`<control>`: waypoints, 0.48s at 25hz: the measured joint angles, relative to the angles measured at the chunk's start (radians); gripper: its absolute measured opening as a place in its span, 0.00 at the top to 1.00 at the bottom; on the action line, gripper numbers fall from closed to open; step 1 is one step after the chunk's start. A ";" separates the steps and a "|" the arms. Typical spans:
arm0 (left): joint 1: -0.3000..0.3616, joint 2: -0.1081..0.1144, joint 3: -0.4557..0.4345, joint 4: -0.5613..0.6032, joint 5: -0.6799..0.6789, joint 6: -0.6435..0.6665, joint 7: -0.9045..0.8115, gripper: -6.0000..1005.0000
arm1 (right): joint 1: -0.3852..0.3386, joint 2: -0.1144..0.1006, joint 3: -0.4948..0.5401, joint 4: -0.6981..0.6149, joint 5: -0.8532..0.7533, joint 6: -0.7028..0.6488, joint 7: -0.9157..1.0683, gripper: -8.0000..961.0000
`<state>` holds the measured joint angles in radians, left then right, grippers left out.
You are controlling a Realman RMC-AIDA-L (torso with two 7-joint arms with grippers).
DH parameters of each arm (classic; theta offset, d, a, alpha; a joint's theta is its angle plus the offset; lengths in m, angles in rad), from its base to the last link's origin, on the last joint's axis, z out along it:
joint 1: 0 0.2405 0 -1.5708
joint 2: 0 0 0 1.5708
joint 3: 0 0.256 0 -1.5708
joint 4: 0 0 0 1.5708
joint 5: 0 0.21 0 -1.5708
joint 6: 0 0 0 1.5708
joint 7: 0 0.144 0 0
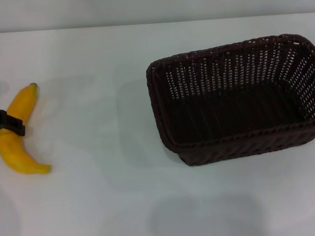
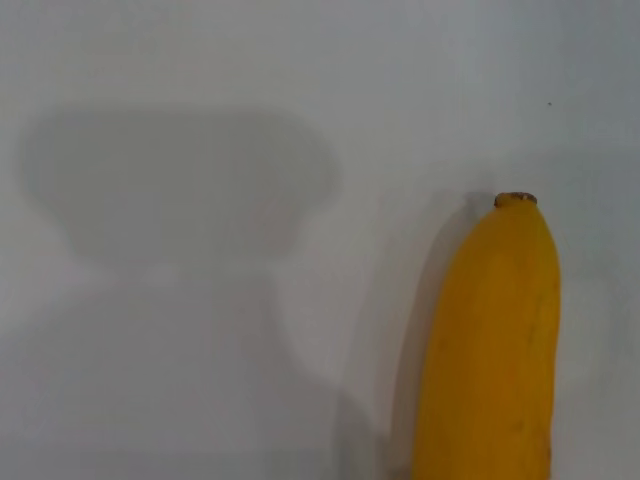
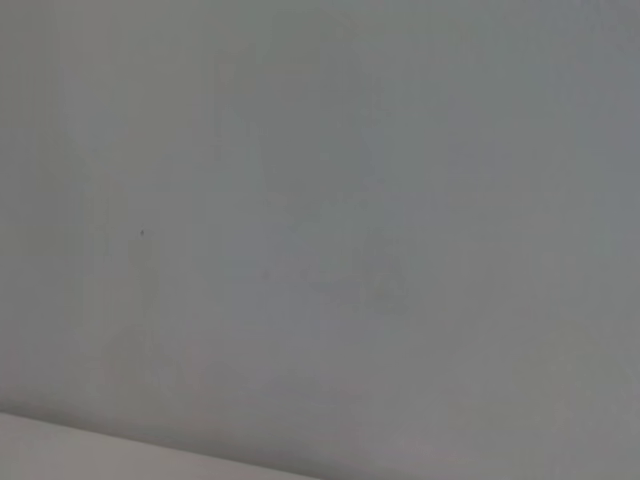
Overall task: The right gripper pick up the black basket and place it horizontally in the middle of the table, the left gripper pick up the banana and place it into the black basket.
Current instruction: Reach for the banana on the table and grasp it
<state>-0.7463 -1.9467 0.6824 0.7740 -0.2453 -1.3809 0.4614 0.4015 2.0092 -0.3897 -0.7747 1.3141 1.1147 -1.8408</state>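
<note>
The banana lies on the white table at the far left, stem tip pointing away from me. My left gripper, a black clamp coming in from the left edge, sits across the banana's middle with its fingers open. The left wrist view shows the banana's end close above the table. The black basket stands upright on the right half of the table, opening up, long side roughly across. It is empty. My right gripper is out of view.
Bare white tabletop lies between banana and basket. The right wrist view shows only a plain pale surface. The table's far edge runs along the top.
</note>
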 joint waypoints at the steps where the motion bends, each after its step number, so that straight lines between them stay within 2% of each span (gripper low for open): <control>1: -0.001 0.000 0.002 -0.003 0.001 0.002 0.000 0.20 | 0.000 0.000 0.000 0.000 0.002 0.000 0.000 0.62; 3: -0.003 0.000 0.003 -0.003 0.001 0.003 0.001 0.20 | -0.002 0.001 0.000 0.000 0.005 0.000 0.000 0.62; 8: -0.004 0.001 -0.001 0.005 -0.017 0.004 0.019 0.42 | -0.009 0.002 0.003 -0.002 0.018 0.014 0.001 0.62; 12: -0.005 0.011 0.001 0.048 -0.097 -0.025 0.050 0.49 | -0.022 0.001 0.008 -0.007 0.052 0.039 0.004 0.62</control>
<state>-0.7513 -1.9355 0.6831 0.8221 -0.3419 -1.4058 0.5110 0.3793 2.0101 -0.3815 -0.7816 1.3657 1.1536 -1.8370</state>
